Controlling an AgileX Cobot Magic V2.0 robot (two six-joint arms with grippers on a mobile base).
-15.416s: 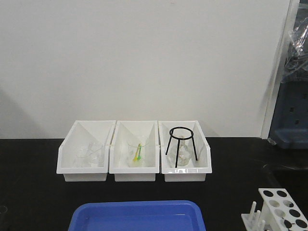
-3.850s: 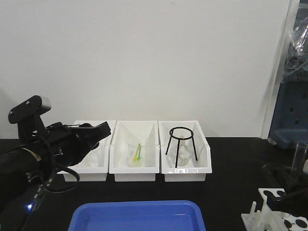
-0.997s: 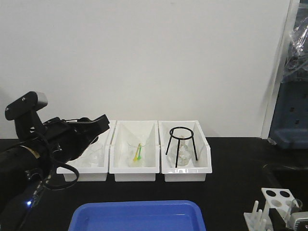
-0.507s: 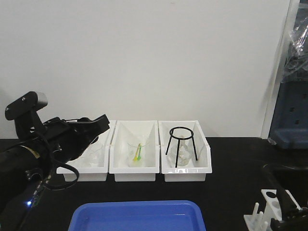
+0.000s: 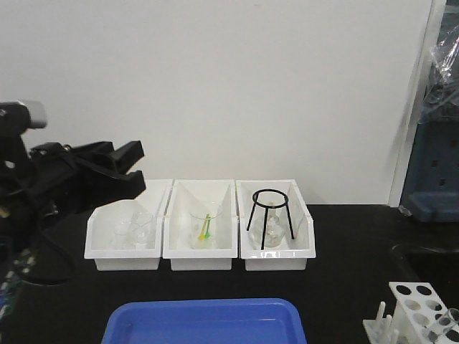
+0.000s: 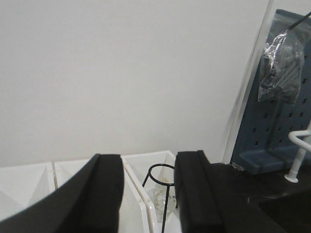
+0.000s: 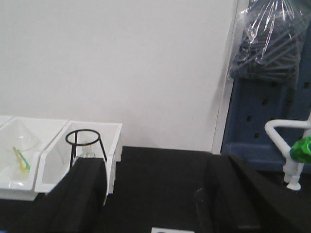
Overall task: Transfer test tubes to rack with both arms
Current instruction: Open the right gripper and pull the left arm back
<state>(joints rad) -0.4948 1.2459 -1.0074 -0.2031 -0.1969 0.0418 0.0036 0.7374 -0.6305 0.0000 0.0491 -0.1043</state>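
In the front-facing view, the left end effector (image 5: 122,166) hangs in the air above the leftmost of three white bins (image 5: 123,226), its black fingers spread and nothing between them. It sits high and well apart from the bin's glassware, which reads as a carry height chosen to clear the bin walls rather than a reach into them. The rack (image 5: 416,309) stands at the lower right corner on the black tabletop (image 5: 344,272), its holed top plate facing up so tubes can drop in upright. A clear tube (image 5: 442,326) leans in one of its near holes at the frame edge; how many tubes it holds I cannot tell. The black tripod (image 5: 270,217) straddles a flask in the rightmost bin, and a blue tray (image 5: 204,322) lies in front. The right arm does not show here.

From the left wrist, the left end effector (image 6: 146,194) frames open air between its two parted pads, looking toward the wall and the tripod (image 6: 162,187). No tube is in it, so I judge it free for another pick.

From the right wrist, the right end effector (image 7: 155,194) is likewise spread wide and empty, aimed over bare tabletop (image 7: 160,170) beside the rightmost bin (image 7: 77,155). The rack is barely visible, a white sliver at the bottom edge, which suggests the arm sits back from it.
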